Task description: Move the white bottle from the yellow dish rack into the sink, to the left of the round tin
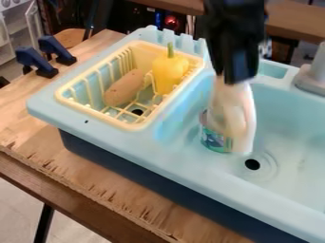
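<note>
Vertically hung arm (234,33), from top edge | jaws clamped on pale bottle (233,111) | over sink basin (295,142)

A cream rack (96,113) holds a yellow pepper (168,73); a brown oblong toy (124,89) lies beside it. Blue clamps (33,60) sit on the wooden table (28,124).

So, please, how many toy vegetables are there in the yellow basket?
2. The yellow pepper stands stem up at the right, and the brown potato-shaped one lies to its left, both inside the basket. Something small could be hidden behind the pepper.
</note>
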`<action>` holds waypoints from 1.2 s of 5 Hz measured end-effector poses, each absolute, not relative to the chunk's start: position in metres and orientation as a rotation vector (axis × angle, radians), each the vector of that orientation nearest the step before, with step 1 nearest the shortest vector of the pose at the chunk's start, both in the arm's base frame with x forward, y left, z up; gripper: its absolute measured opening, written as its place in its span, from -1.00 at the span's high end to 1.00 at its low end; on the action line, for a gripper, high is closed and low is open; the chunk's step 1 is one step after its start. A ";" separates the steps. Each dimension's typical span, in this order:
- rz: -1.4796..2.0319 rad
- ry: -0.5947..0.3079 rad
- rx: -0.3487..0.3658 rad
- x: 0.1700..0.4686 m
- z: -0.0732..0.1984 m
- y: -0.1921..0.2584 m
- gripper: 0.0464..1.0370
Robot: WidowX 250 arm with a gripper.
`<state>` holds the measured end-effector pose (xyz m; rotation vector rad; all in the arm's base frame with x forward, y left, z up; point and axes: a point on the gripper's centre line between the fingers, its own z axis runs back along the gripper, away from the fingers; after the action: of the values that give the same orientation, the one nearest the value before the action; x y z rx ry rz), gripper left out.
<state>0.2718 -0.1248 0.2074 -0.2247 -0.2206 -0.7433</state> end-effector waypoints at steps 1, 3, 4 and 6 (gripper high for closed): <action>-0.755 -0.198 -0.214 0.265 0.189 -0.132 0.31; -0.638 -0.213 -0.156 0.255 0.169 -0.126 0.31; -0.517 -0.236 -0.098 0.263 0.166 -0.105 0.31; -0.357 -0.266 -0.072 0.275 0.171 -0.066 0.21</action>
<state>0.2754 -0.0662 0.1712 -0.0719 -0.2660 -0.3567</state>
